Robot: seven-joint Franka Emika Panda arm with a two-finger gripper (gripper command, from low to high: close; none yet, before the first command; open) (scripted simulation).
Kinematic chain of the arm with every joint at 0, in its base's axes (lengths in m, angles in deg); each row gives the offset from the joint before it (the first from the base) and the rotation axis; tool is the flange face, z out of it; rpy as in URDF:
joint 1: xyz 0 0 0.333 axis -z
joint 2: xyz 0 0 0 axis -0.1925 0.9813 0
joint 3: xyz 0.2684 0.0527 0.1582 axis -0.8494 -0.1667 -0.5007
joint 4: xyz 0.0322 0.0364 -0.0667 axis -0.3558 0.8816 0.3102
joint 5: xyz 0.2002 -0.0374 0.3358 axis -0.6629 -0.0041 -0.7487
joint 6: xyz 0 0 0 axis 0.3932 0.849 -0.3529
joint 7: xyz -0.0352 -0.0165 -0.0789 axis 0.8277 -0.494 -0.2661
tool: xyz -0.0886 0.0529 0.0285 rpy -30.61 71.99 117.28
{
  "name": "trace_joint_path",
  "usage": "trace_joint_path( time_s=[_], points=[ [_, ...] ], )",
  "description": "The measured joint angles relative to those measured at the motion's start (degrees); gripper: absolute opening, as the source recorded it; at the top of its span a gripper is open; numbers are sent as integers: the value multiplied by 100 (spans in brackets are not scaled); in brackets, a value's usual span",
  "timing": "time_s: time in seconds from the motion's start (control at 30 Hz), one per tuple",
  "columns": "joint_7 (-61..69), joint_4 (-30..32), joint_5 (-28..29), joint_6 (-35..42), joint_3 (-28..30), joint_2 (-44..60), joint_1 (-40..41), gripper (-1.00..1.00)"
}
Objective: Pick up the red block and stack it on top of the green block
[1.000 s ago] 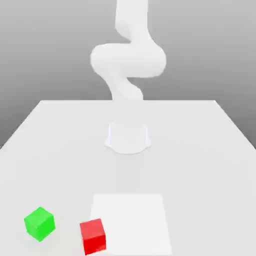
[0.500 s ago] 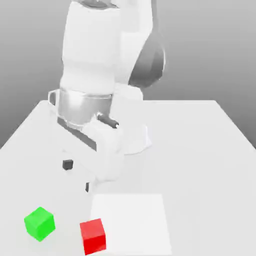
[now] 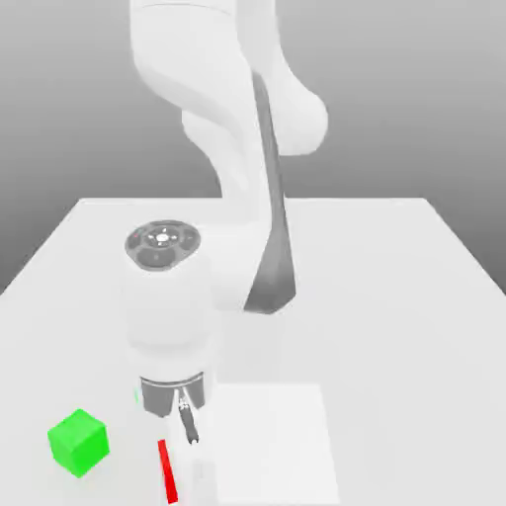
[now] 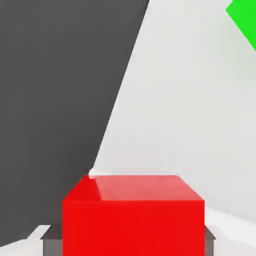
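Table (image 3: pixel 395 296) white, grey backdrop | my arm bent low over red block (image 4: pixel 133 215) | gripper (image 3: pixel 184 457) fingers straddling it, grip unconfirmed | green block (image 3: pixel 78 442) apart.

- My arm (image 3: pixel 188 119) has a smooth white shell like moulded plastic, with a soft sheen and a darker grey strip down one side.
- My wrist cap (image 3: pixel 162 242) is grey with a duller, metal-like look.
- My fingers (image 4: pixel 50 241) are flat matt grey.
- The red block (image 4: pixel 133 210) is plain and smooth, mostly matt, with a faint pale sheen on its top face.
- The green block (image 3: pixel 78 442) is smooth, flat matt colour.
- The table (image 3: pixel 395 296) is smooth, matt, pale grey, with a whiter matt square patch (image 3: pixel 272 435).
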Motion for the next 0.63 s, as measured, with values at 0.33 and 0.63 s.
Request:
trace_joint_path(
  time_s=[0.33,0.63],
  points=[
    [260,196,-660,1089,233,-1294,667,-100],
    [195,168,-798,490,613,-685,1039,100]
  ],
)
